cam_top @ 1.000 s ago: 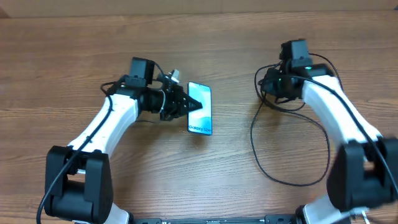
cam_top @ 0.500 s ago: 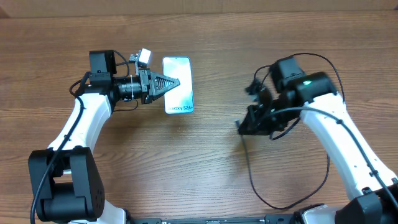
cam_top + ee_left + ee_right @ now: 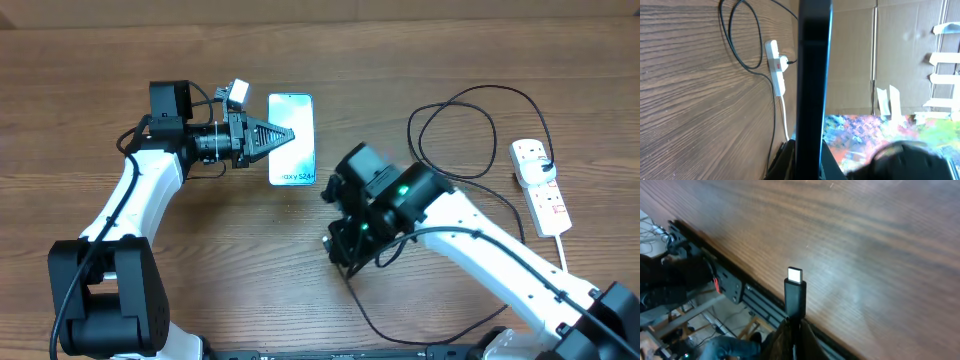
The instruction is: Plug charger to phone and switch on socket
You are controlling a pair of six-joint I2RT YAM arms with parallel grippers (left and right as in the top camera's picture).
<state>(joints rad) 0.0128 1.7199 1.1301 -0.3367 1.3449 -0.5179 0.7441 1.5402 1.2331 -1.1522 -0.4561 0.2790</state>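
Nearest the near edge of the brown wood-grain table [image 3: 250, 280], around its middle: right gripper [image 3: 343, 262] pinched narrow on the long thin black charger cable [image 3: 412, 128], gripped just behind the small black connector [image 3: 795, 297], silver tip upright past the fingers in the right wrist view, clear of the table. Slack black cable trailing from that grip toward the near edge and back to the right. Further in, left of centre: left gripper [image 3: 284, 135] closed tight on the left long edge of the slim rectangular phone [image 3: 300, 150], light-blue screen lit and facing up, printed text end toward the near edge; phone edge-on [image 3: 812, 75] in the left wrist view between the fingers; lifted clear of the table. Well apart from both grippers, by the right edge: small white plastic power strip [image 3: 541, 186] lying flat, white plug [image 3: 531, 156] seated at its far end, white cord [image 3: 561, 250] running toward the near edge. Farthest in, right of centre: big loose loop of the black cable lying flat between phone and strip, its end running into the white plug.
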